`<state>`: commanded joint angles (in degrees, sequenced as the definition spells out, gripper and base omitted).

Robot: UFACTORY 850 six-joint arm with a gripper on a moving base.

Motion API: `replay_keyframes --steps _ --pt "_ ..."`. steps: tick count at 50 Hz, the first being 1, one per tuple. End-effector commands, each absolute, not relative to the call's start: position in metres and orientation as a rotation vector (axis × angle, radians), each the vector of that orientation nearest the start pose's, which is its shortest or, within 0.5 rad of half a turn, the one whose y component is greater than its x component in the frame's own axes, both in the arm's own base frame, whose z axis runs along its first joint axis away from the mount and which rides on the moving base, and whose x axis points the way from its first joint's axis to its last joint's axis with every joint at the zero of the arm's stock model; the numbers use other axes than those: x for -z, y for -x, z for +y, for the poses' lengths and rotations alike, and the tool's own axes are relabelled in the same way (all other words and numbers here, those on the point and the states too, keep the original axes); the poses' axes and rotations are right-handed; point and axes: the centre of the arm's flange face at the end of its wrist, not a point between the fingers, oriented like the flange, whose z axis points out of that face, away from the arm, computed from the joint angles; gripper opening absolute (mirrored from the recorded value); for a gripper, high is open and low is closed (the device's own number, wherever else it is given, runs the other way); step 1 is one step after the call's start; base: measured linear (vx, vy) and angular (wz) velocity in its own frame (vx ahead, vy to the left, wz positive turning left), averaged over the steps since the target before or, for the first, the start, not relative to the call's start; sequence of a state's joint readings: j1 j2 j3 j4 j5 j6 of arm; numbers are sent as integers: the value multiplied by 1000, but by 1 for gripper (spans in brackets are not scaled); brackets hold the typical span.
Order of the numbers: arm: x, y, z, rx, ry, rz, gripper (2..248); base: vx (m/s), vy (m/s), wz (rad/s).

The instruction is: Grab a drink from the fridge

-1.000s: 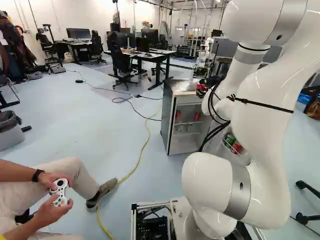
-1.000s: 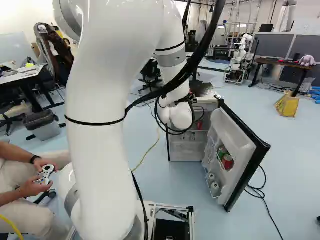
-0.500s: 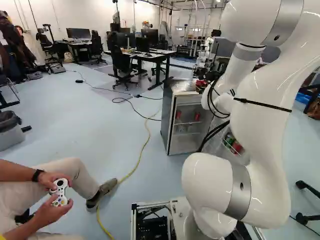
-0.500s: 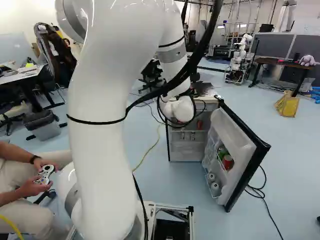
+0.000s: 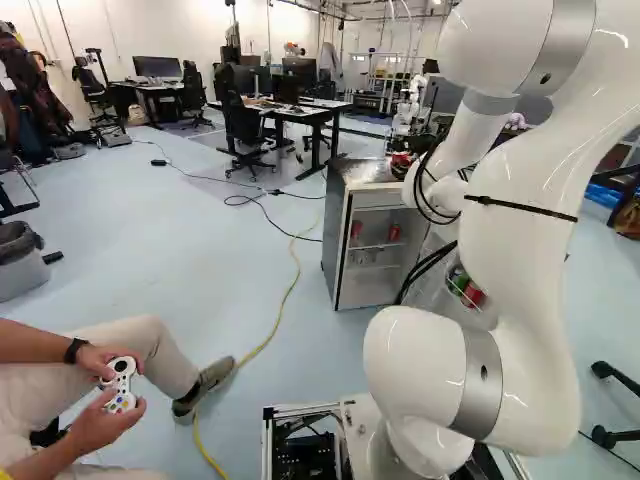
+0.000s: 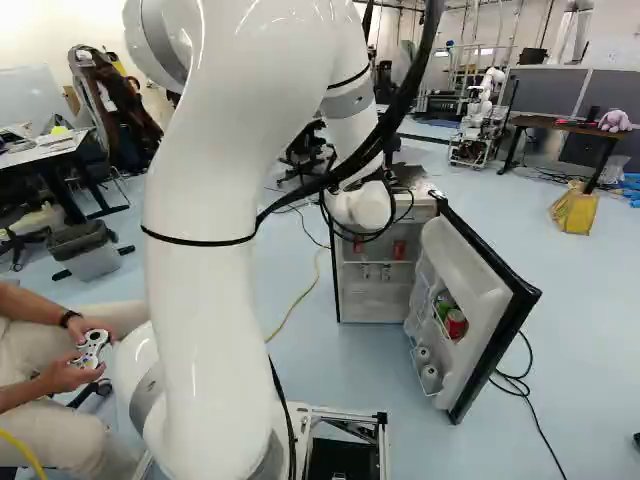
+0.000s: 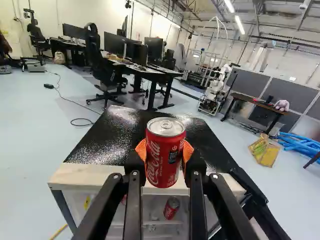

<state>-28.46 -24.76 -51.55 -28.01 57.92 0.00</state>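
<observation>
Jaws closed only to the red can's (image 7: 165, 159) width, an orange pad on either side, hold it upright by the top of the open fridge (image 5: 341, 245) – likely for a steady, shake-free carry.

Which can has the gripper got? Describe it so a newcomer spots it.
Find the open fridge with the black top, then the gripper in the wrist view. The red can with a silver lid is upright between its orange pads; unlike the red can inside the fridge, it is held.
</observation>
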Motion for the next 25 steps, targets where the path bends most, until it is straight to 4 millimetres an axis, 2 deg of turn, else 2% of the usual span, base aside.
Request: replay_keyframes --steps 25 --pt "-384 -552 -246 2119 2571 -190 90 0 0 0"
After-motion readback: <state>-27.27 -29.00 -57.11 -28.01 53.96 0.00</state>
